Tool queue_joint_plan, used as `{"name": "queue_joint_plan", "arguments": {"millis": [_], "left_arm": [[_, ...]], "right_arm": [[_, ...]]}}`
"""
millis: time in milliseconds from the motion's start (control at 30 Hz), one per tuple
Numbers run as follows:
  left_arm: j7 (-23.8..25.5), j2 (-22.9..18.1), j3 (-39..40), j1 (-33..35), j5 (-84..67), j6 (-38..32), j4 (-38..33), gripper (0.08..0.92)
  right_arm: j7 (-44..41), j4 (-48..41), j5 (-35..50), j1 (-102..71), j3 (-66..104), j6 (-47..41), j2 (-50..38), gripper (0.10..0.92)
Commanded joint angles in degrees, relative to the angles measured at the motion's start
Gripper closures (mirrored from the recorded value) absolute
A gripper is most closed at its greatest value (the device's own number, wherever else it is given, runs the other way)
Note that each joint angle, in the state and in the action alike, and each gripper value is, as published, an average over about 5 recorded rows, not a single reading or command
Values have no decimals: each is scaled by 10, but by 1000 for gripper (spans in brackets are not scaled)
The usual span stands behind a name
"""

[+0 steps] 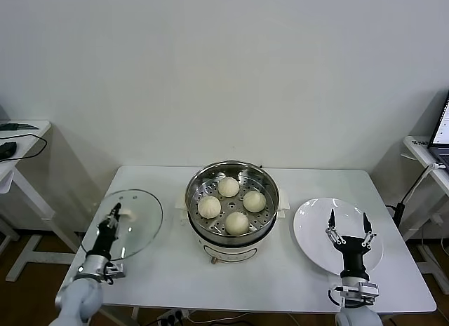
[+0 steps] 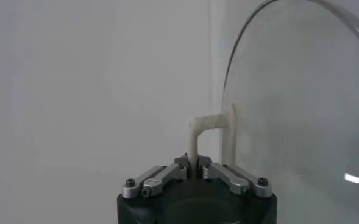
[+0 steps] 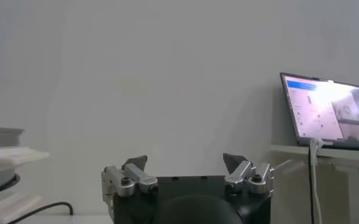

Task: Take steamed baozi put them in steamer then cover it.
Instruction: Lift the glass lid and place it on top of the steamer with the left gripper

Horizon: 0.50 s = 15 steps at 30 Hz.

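Observation:
Several cream-white baozi sit inside the shiny steel steamer at the table's middle. The steamer is uncovered. My left gripper is shut on the cream handle of the round clear glass lid, which stands tilted at the table's left. In the left wrist view the lid's pane fills one side. My right gripper is open and empty above the flat white plate at the right; it also shows in the right wrist view.
A side table with black items stands at far left. A laptop on a stand is at far right, also seen in the head view. A cable runs from the steamer's side.

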Motion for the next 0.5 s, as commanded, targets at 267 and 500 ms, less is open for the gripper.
{"name": "queue_joint_plan", "arguments": {"millis": [267, 500], "left_arm": [[153, 7, 119, 17, -22, 235, -427, 809], [209, -36, 266, -32, 22, 284, -425, 809]], "right_arm": [[-2, -21, 3, 2, 6, -3, -1, 203], [-1, -32, 4, 4, 11, -11, -6, 203]]}}
